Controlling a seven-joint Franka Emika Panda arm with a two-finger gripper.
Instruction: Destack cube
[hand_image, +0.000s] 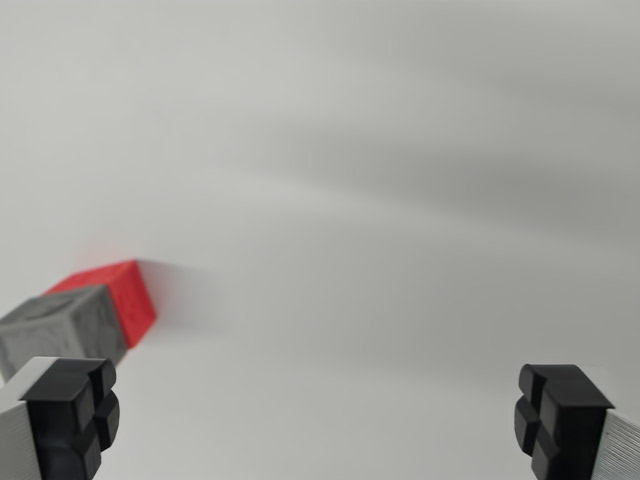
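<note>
End effector (320, 420) wide, grey cube (60, 330) beside red cube (120, 295)

I saw two cubes at the near left, one cube (62, 327) just before the other cube (118, 293).

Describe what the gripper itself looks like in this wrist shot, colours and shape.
Only the gripper fingertips show. Each finger ends in a matte black, blocky pad with rounded, lobed edges divided by grooves, mounted on a light grey or silver finger body with fine ribbing. No cables, labels or markings are visible.
</note>
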